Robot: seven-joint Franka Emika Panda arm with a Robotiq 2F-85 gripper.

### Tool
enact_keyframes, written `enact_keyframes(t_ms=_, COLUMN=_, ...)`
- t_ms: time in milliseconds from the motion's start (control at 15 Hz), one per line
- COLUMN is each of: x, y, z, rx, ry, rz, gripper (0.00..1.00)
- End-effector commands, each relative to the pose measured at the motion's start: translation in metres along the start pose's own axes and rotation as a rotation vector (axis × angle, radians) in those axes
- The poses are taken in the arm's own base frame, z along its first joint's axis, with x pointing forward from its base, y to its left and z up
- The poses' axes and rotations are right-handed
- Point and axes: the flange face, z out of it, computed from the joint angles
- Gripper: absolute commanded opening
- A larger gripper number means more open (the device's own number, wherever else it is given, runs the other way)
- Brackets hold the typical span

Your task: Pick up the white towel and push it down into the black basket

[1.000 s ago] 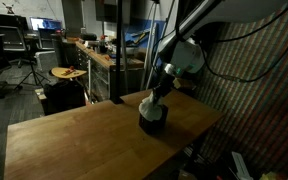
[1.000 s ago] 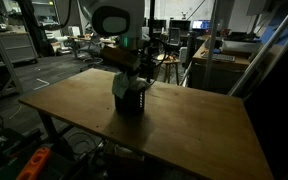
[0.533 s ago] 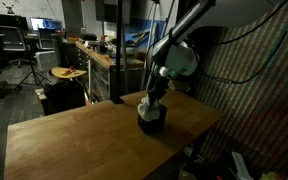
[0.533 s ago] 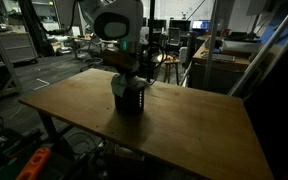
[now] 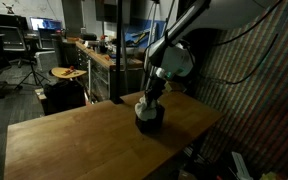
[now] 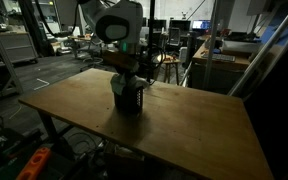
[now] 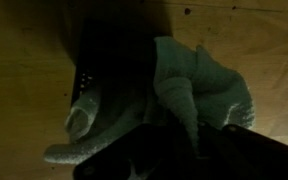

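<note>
The end effector (image 5: 151, 97), closed on a fold of the white towel (image 7: 199, 85), hangs over the black basket (image 5: 150, 122) on the desk (image 5: 74, 135). In the wrist view the towel bunches at the basket's 3 o'clock side.

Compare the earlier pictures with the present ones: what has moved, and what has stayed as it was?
The arm's wrist has swung slightly to the left in an exterior view, with the gripper low over the black basket. Nothing was newly grasped or let go: the gripper stays shut on the white towel, which bulges out of the basket. The basket has shifted slightly; the wooden table is as before.
</note>
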Motion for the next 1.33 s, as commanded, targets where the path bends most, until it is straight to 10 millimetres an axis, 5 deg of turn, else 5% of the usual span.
enact_keyframes(t_ms=0, x=0.01, y=-0.002, z=0.006, rx=0.027, ry=0.014, rz=-0.02, gripper=0.04)
enact_keyframes(t_ms=800, x=0.008, y=-0.023, z=0.063, rx=0.116, ry=-0.04, rz=-0.036, gripper=0.04)
enact_keyframes(t_ms=1267, x=0.004, y=-0.023, z=0.069, rx=0.124, ry=-0.055, rz=-0.028, gripper=0.04)
